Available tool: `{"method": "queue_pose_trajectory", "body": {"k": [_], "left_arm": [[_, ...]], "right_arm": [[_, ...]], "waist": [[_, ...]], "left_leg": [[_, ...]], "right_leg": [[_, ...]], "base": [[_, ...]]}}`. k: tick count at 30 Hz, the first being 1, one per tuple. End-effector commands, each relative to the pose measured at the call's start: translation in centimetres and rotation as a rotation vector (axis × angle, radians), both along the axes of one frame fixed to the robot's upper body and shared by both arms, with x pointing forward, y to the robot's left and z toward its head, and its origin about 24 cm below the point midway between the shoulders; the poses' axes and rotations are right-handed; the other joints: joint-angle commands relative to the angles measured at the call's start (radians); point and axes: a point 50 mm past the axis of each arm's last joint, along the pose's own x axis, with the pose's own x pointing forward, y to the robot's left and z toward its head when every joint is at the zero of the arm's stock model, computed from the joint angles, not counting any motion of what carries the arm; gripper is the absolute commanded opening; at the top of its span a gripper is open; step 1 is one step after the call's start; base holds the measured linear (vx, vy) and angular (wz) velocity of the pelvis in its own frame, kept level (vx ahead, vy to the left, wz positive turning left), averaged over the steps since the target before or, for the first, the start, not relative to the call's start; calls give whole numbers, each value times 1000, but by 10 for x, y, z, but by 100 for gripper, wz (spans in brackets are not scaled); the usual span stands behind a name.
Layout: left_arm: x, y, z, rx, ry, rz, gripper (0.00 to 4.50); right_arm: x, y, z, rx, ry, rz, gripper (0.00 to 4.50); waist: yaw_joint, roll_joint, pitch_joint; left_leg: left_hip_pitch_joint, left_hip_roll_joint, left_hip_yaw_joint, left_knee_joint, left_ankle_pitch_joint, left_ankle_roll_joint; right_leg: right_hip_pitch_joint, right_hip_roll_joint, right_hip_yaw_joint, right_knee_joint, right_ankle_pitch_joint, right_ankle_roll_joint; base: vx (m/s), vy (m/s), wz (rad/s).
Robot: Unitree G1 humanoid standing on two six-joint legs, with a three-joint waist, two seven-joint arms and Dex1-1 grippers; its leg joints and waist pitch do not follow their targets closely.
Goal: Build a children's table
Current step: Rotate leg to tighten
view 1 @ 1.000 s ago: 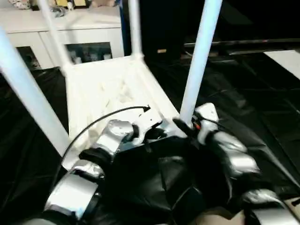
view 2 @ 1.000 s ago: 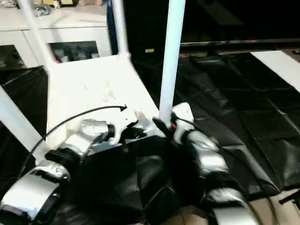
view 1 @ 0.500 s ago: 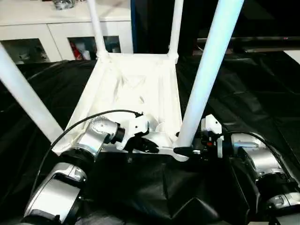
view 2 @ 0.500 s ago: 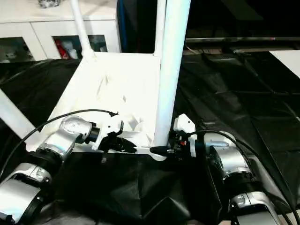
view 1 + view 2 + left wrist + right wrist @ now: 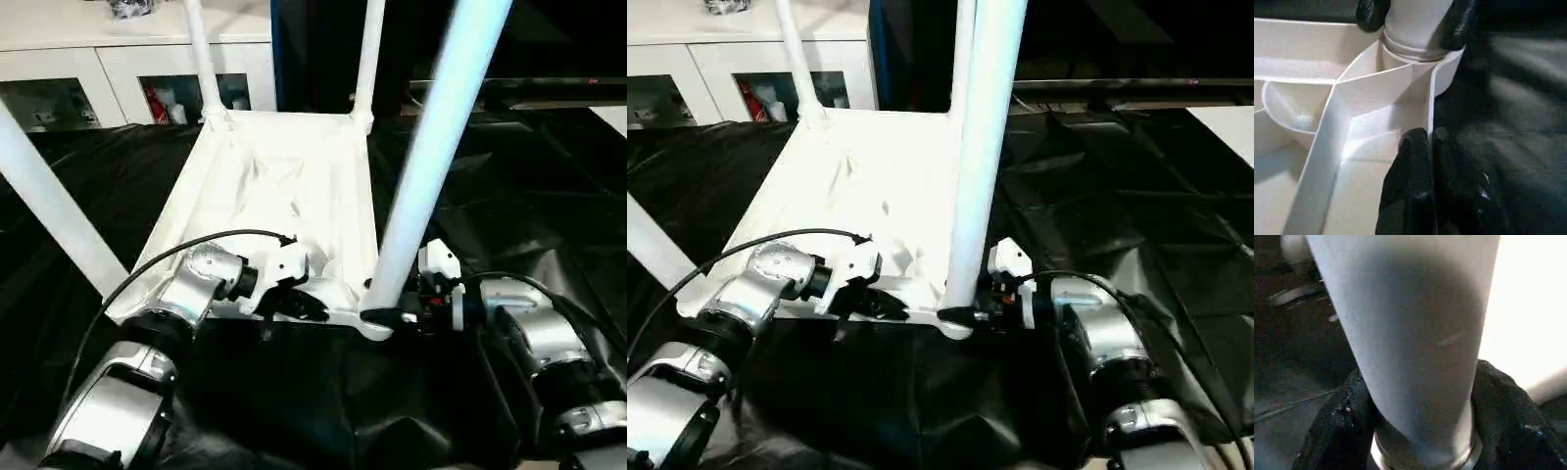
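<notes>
A: Right gripper (image 5: pixel 965 315) is clamped round the base of the near right leg (image 5: pixel 431 166), where the leg enters its corner socket; the right wrist view has both black fingers (image 5: pixel 1503 406) hugging the tube just above its ring.

B: And the left?

A: Left gripper (image 5: pixel 312 309) is pinched shut on the near edge wall of the tabletop (image 5: pixel 284 186), one finger (image 5: pixel 1410 181) on each side of the rim.

B: Where does the table sit?

A: Upside down on the black sheet (image 5: pixel 509 186), four legs upright, white cabinet (image 5: pixel 118 59) behind.

B: Change over the last second?

A: Mostly the view has swung. Both grips hold as before. Judgement: last leg is being seated, so the build looks nearly complete.
</notes>
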Motion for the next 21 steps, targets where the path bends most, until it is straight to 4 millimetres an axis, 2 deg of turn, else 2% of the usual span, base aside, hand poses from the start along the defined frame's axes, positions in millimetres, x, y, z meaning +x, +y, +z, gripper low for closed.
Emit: {"method": "queue_pose_trajectory", "body": {"k": [1, 2, 3, 4, 5, 6, 7, 8, 9, 10, 13, 15, 16, 17, 19, 20, 21], "left_arm": [[2, -14, -9, -24, 6, 94, 0], [4, -21, -9, -34, -8, 134, 0], [6, -31, -10, -43, -25, 176, 0], [7, -39, -10, -49, -38, 214, 0], [7, -39, -10, -49, -38, 214, 0], [8, -42, -10, -51, -43, 231, 0], [9, -50, -9, -58, -51, 256, 0], [9, -51, -9, -58, -52, 259, 0], [9, -58, -9, -66, -51, 268, 0], [9, -63, -8, -73, -52, 264, 0], [6, -69, -9, -64, -55, 228, 0], [5, -68, -10, -60, -53, 214, 0], [5, -68, -10, -56, -52, 207, 0], [5, -65, -10, -53, -50, 182, 0], [4, -60, -8, -54, -48, 144, 0], [3, -55, -8, -51, -38, 115, 0], [2, -51, -8, -52, -33, 82, 0]], "right_arm": [[-1, 5, -23, -84, 58, -133, 238], [2, 9, -28, -84, 71, -218, 238], [4, 15, -33, -74, 83, -314, 238], [6, 20, -36, -64, 98, -390, 238], [6, 20, -36, -64, 98, -390, 238], [7, 22, -38, -59, 107, -421, 238], [9, 27, -39, -50, 119, -480, 238], [9, 28, -40, -49, 120, -486, 238], [11, 35, -39, -35, 122, -499, 238], [12, 42, -38, -25, 114, -494, 238], [12, 54, -31, -14, 50, -411, 238], [12, 54, -29, 3, 44, -389, 306], [12, 53, -28, 15, 42, -383, 306], [12, 50, -24, 39, 44, -345, 300], [11, 43, -20, 43, 28, -272, 331], [9, 37, -17, 39, 24, -215, 348], [7, 31, -14, 37, 27, -164, 354]], "waist": [[-6, -15, -41], [-14, -20, -37], [-19, -19, -37], [-31, -18, -33], [-35, -17, -33], [-39, -24, -33], [-40, -20, -33], [-42, -19, -32], [-44, -18, -29], [-50, -17, -29], [-53, -14, -33], [-52, -15, -35], [-52, -16, -35], [-51, -17, -35], [-47, -19, -36], [-41, -19, -39], [-40, -25, -40]], "left_leg": [[15, 97, -57, -79, -265, 16], [21, 96, -62, -82, -308, -4], [24, 96, -62, -83, -328, -11], [33, 93, -68, -84, -395, -29], [32, 93, -70, -85, -404, -31], [27, 93, -74, -88, -411, -28], [30, 93, -73, -86, -416, -27], [39, 91, -71, -83, -439, -29], [43, 89, -72, -82, -457, -31], [46, 86, -75, -82, -490, -33], [36, 90, -78, -92, -487, -33], [34, 91, -73, -96, -469, -28], [33, 91, -71, -95, -464, -22], [34, 89, -70, -93, -462, -15], [30, 90, -68, -90, -431, 3], [30, 93, -63, -89, -390, 16], [27, 91, -61, -88, -369, 26]], "right_leg": [[27, -98, 53, -80, -374, -205], [23, -96, 51, -90, -451, -179], [19, -94, 53, -91, -475, -172], [12, -95, 51, -103, -558, -145], [14, -95, 50, -105, -574, -135], [17, -97, 48, -109, -594, -118], [12, -96, 50, -111, -600, -113], [1, -95, 51, -118, -619, -107], [-4, -95, 50, -122, -636, -102], [-3, -92, 43, -128, -663, -84], [6, -91, 45, -122, -600, -89], [7, -90, 50, -115, -517, -113], [6, -91, 53, -113, -500, -126], [7, -92, 54, -115, -499, -131], [13, -96, 57, -113, -479, -142], [14, -95, 60, -109, -428, -156], [18, -94, 59, -106, -402, -164]], "base": [[0, 0, 0], [-51, 14, -3], [-51, 14, -3], [0, 0, 0], [0, 0, 0], [0, 0, 0], [0, 0, 0], [-65, 29, -5], [0, 0, 0], [0, 0, 0], [0, 0, 0], [0, 0, 0], [0, 0, 0], [0, 0, 0], [0, 0, 0], [0, 0, 0], [0, 0, 0]]}}
